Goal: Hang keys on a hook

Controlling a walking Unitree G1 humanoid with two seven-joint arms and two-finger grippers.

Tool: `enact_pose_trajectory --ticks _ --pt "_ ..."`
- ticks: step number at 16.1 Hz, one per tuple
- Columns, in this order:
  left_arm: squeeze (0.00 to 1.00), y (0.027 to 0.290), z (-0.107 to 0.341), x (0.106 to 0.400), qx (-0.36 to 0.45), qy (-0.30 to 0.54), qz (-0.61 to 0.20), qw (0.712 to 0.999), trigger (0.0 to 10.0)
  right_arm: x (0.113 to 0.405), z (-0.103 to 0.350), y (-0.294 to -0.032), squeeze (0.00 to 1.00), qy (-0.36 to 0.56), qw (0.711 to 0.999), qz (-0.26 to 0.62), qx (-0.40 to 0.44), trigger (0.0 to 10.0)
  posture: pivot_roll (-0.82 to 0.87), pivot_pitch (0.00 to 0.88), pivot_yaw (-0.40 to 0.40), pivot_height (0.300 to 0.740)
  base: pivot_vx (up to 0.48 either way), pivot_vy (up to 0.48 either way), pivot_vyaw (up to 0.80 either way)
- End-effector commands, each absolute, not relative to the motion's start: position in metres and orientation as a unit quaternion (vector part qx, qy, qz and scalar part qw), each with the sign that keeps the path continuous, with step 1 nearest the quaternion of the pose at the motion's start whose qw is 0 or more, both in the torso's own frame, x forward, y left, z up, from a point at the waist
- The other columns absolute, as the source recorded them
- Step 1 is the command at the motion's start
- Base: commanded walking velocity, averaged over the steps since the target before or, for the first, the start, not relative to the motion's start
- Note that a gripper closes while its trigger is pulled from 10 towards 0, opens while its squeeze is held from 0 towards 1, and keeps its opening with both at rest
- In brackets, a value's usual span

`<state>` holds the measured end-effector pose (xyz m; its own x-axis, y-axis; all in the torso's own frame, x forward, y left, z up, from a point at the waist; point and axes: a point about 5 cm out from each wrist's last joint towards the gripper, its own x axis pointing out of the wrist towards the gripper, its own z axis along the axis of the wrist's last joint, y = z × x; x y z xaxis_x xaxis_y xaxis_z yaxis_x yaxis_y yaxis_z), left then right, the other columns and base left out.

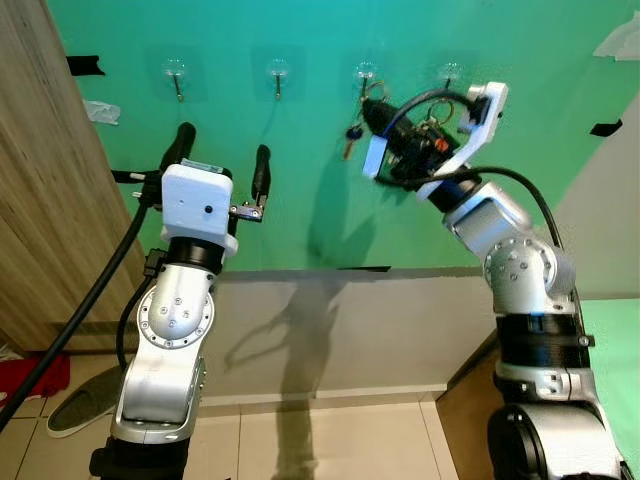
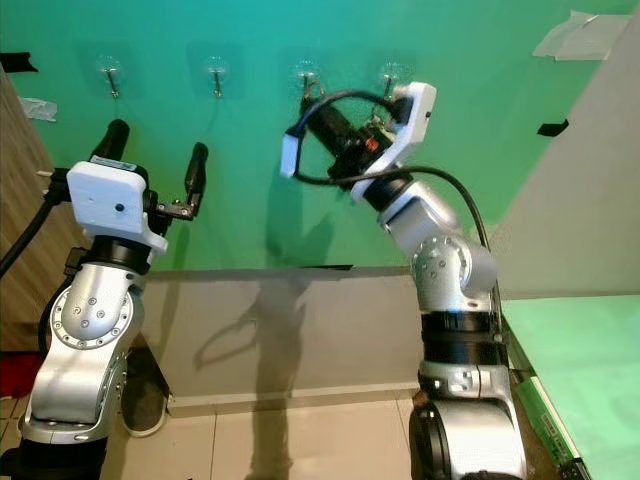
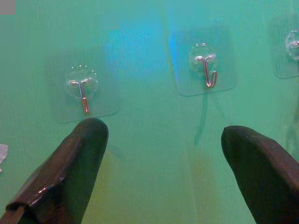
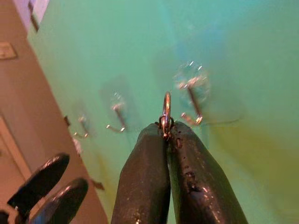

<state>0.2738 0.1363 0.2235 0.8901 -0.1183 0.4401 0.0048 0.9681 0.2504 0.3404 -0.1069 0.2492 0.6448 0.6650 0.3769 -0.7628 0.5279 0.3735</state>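
We hold the keys (image 1: pixel 352 135) by their ring (image 4: pixel 166 108), our right gripper (image 4: pixel 167 135) pinched shut on it so the loop stands proud, just beside the third hook (image 4: pixel 190 101), upper centre of the head view. Our left gripper (image 1: pixel 222 160) waits spread wide, empty. We count four hooks on the green wall (image 1: pixel 300 200), two bunches of keys.
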Motion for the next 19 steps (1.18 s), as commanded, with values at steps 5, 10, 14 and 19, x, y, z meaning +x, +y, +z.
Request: enact_pose_trajectory --ticks 5,10,14,19 --pt "0.00 0.134 0.220 0.274 0.130 -0.225 -0.038 0.965 10.0 0.338 0.250 -0.108 0.00 -0.117 0.876 0.409 0.226 0.0 0.11 0.000 -0.061 0.740 0.000 0.000 0.00" --pt "0.00 0.133 0.220 0.275 0.130 -0.226 -0.039 0.965 10.0 0.341 0.251 -0.096 0.00 -0.107 0.863 0.426 0.248 0.0 0.11 0.000 -0.065 0.740 0.000 0.000 0.00" --pt "0.00 0.134 0.220 0.274 0.130 -0.226 -0.035 0.965 10.0 0.345 0.247 -0.091 0.00 -0.097 0.859 0.431 0.258 0.0 0.11 0.000 -0.066 0.740 0.000 0.000 0.00" --pt "0.00 0.134 0.220 0.275 0.131 -0.226 -0.033 0.965 10.0 0.351 0.253 -0.091 0.00 -0.108 0.858 0.426 0.266 0.0 0.12 0.000 -0.069 0.740 0.000 0.000 0.00"
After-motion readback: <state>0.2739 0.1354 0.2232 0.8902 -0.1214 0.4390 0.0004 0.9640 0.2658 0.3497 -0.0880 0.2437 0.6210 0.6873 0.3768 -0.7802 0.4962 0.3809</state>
